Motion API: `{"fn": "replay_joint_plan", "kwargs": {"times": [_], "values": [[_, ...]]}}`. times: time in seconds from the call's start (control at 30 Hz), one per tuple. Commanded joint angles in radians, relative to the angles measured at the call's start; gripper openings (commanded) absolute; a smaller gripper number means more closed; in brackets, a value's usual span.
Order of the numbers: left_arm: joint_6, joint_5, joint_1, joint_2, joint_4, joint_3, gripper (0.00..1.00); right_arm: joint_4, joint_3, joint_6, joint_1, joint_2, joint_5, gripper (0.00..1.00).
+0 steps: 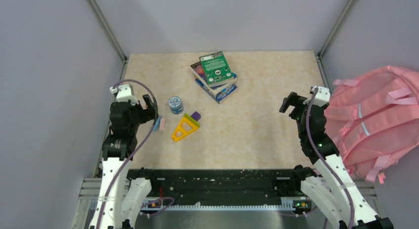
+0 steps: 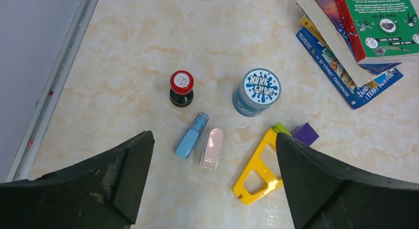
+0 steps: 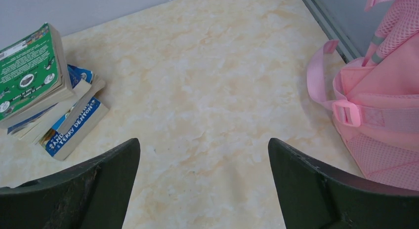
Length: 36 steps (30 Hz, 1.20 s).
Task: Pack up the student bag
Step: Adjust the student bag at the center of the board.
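**Well, both grippers are wide open and the bag waits on the right**

You have the left gripper [image 2: 212, 138] spread wide with nothing in it. The right gripper [image 3: 203, 141] is spread wide too, and it holds nothing.

The left wrist view shows you a small red-topped stamp [image 2: 181, 88] standing up. You cannot see it from the top, where the left arm is in the way. That view also shows a little blue stick [image 2: 191, 136] and a little pink stick [image 2: 212, 149] lying side by side. From the top they are only a tiny peek beside the arm. The right wrist view shows none of the small things.

The pink bag [image 1: 375, 115] lies at the right edge of the table [image 1: 257, 135], just beside your right arm. It is soft and slumped, with pink straps, net parts and a pale strip. One strap loop lies on the table.

You can count one bag and one pile of books [image 1: 214, 75] at the far side, green on top. I cannot tell how many are in the pile. There is one round blue tub [image 1: 175, 104], one yellow triangle [image 1: 184, 129], one purple block [image 1: 195, 115], one stamp and two sticks.
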State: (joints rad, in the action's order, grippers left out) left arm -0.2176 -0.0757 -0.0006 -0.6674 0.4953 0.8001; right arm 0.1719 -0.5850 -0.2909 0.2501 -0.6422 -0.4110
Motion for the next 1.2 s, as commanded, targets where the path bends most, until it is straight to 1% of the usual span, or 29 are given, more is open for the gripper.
{"fn": "replay_joint_plan", "kwargs": {"times": [0.0, 0.23, 0.43, 0.53, 0.6, 0.67, 0.73, 0.8, 0.87, 0.93, 1.0, 1.07, 1.17], "values": [[-0.02, -0.02, 0.004, 0.014, -0.017, 0.039, 0.98, -0.02, -0.036, 0.006, -0.012, 0.021, -0.048, 0.99], [-0.019, -0.048, 0.004, 0.013, -0.017, 0.031, 0.98, -0.009, -0.036, 0.011, -0.012, 0.025, -0.08, 0.99], [-0.014, -0.035, 0.004, 0.015, -0.018, 0.028, 0.98, 0.0, -0.035, 0.005, -0.012, 0.034, -0.123, 0.99], [-0.006, -0.035, 0.004, 0.03, -0.023, 0.021, 0.98, 0.0, -0.044, 0.017, -0.011, 0.031, -0.173, 0.99], [0.0, -0.034, 0.004, 0.045, -0.026, 0.014, 0.98, -0.004, -0.058, 0.041, -0.011, 0.016, -0.246, 0.99], [0.005, -0.038, 0.004, 0.061, -0.029, 0.008, 0.98, -0.035, -0.074, 0.091, -0.012, -0.013, -0.358, 0.99], [0.01, -0.039, 0.004, 0.073, -0.035, 0.001, 0.98, -0.11, -0.088, 0.179, -0.011, -0.06, -0.511, 0.99], [0.014, -0.04, 0.004, 0.078, -0.042, -0.004, 0.98, -0.179, -0.125, 0.289, -0.012, -0.131, -0.685, 0.99], [0.017, -0.04, 0.004, 0.079, -0.047, -0.009, 0.98, -0.322, -0.151, 0.458, -0.011, -0.205, -0.81, 0.99], [0.019, -0.038, 0.004, 0.076, -0.05, -0.012, 0.98, -0.493, -0.166, 0.63, -0.014, -0.261, -0.861, 0.99], [0.02, -0.036, 0.004, 0.072, -0.05, -0.013, 0.98, -0.576, -0.194, 0.723, -0.029, -0.296, -0.894, 0.99], [0.023, -0.033, 0.004, 0.068, -0.05, -0.013, 0.98, -0.553, -0.227, 0.694, -0.062, -0.293, -0.878, 0.99], [0.025, -0.027, 0.004, 0.066, -0.053, -0.017, 0.98, -0.442, -0.272, 0.597, -0.148, -0.259, -0.793, 0.99]]}}
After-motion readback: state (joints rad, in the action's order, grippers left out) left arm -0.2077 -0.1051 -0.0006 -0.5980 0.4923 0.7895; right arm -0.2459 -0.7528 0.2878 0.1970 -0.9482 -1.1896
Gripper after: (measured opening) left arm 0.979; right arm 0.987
